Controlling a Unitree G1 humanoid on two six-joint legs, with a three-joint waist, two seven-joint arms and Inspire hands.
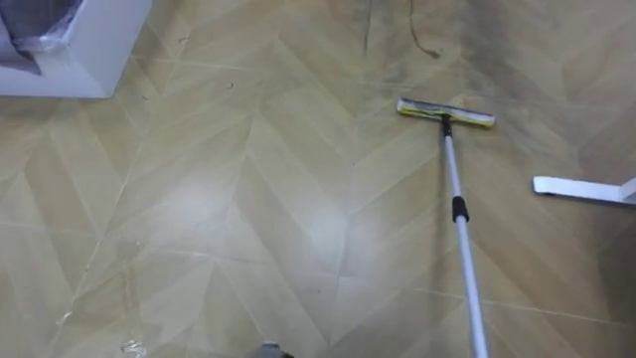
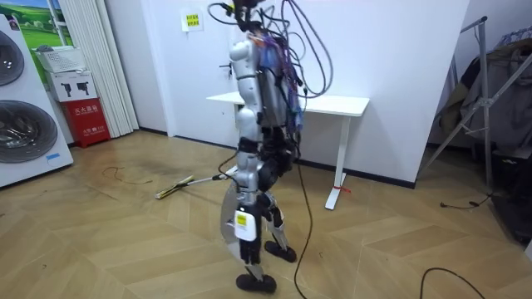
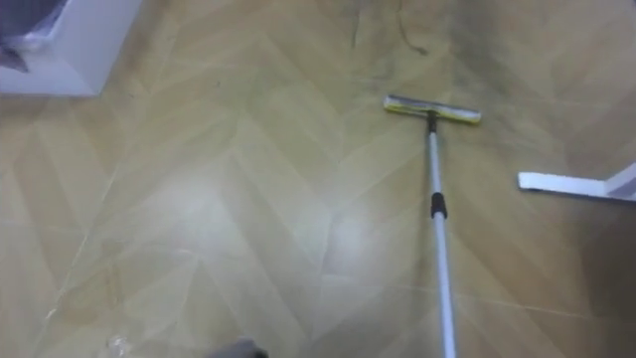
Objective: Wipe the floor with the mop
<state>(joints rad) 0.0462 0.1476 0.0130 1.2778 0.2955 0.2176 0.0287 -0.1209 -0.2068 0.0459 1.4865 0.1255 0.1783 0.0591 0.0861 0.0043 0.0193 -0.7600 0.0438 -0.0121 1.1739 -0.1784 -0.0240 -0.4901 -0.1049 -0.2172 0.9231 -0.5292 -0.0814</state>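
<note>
A home-like test room: stacked washing machines (image 2: pixel 21 124), a white desk (image 2: pixel 332 104), herringbone wood floor (image 2: pixel 125 237).

The mop pole (image 1: pixel 459 214) runs out of the eye views' lower edge, and in the room view its upper end is lost against the robot's waist, too small to tell what holds it. The white desk foot (image 1: pixel 576 188) is cut by the right edge, the white unit (image 1: pixel 94 45) by the upper left corner, and a grey thing (image 1: pixel 270 350) at the lower edge is too blurred to name
</note>
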